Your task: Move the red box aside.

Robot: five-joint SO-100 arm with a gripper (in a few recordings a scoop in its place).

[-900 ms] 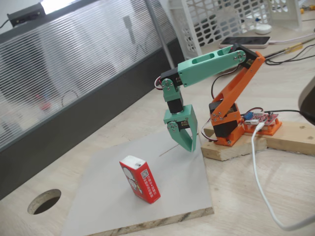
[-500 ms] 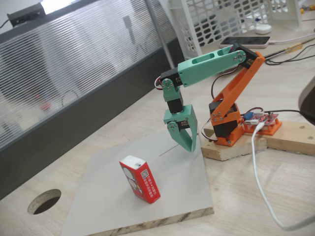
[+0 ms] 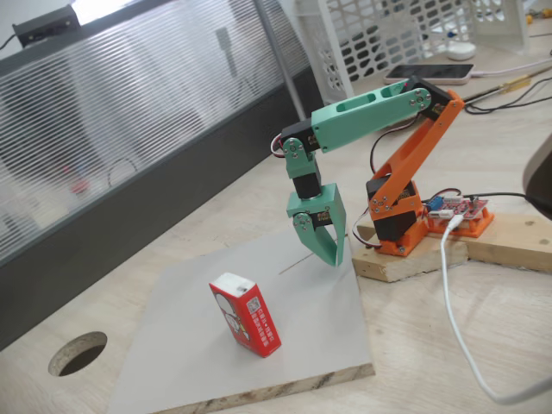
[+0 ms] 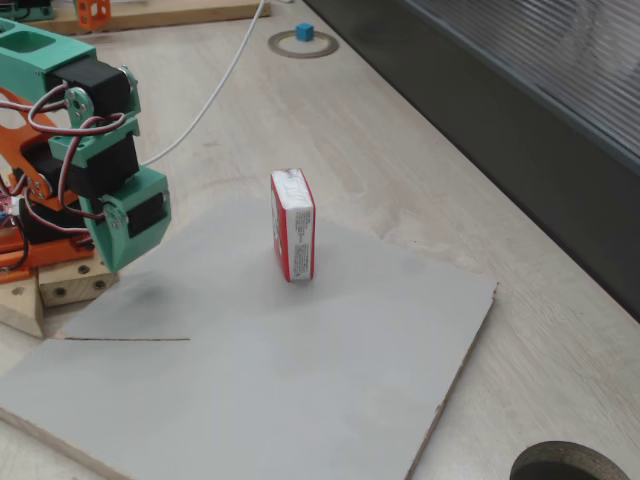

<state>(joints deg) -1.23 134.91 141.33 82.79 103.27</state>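
The red box (image 3: 246, 314) stands upright on a grey board (image 3: 190, 362), its white top up and a white round picture on one face. In the other fixed view the red box (image 4: 293, 225) shows its narrow printed side, near the middle of the board (image 4: 300, 390). My green gripper (image 3: 330, 256) hangs tip-down over the board's far corner, well apart from the box, with its jaws together and nothing in them. Seen from the other side, the gripper (image 4: 118, 262) hovers left of the box, above the board's edge.
The arm's orange base sits on a wooden block (image 3: 405, 261) beside a red circuit board (image 3: 463, 211). A white cable (image 3: 457, 332) trails over the table. A round hole (image 3: 78, 352) lies past the board. A white basket (image 3: 388, 34) and a phone (image 3: 431, 72) stand behind.
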